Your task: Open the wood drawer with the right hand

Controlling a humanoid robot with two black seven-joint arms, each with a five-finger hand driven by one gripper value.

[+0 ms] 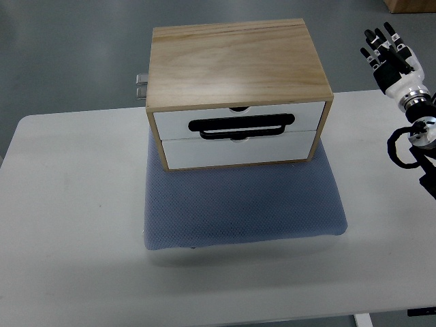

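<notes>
A wooden box (238,65) with two white drawer fronts stands on a blue-grey mat (245,204) at the table's far middle. The upper drawer (204,117) carries a black bar handle (242,126); the lower drawer (238,151) sits below it. Both drawers look pushed in. My right hand (387,49) is raised at the top right, well to the right of the box and touching nothing, its black-tipped fingers (371,37) spread and empty. The left arm does not show.
The white table (68,225) runs left and right of the mat. A small metal fitting (141,87) sticks out from the box's back left side. Grey floor lies beyond the far edge. Black cabling hangs along my right forearm (409,146).
</notes>
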